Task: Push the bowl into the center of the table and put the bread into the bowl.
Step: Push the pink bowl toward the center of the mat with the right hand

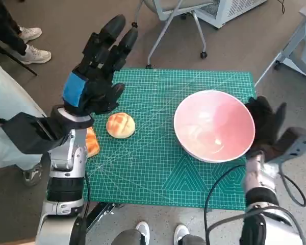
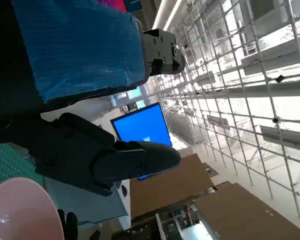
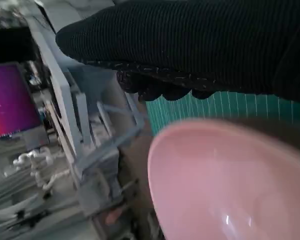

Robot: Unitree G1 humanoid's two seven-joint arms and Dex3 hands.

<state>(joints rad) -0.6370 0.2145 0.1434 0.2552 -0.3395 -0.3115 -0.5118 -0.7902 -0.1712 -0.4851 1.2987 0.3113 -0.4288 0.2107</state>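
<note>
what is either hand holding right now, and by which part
Nothing is held. The left hand is raised above the table, fingers apart, empty. The right hand lies against the bowl's outer rim, without gripping it.

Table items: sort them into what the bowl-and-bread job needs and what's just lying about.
Job:
- pink bowl, on the mat's right side
- round bread roll, mat's left
- orange bread piece by the left arm
- right hand, beside the bowl's rim

Lying about:
- green cutting mat
- office chair

The left forearm [image 1: 66,168] hides most of an orange bread piece [image 1: 92,142] at the mat's edge.
</note>
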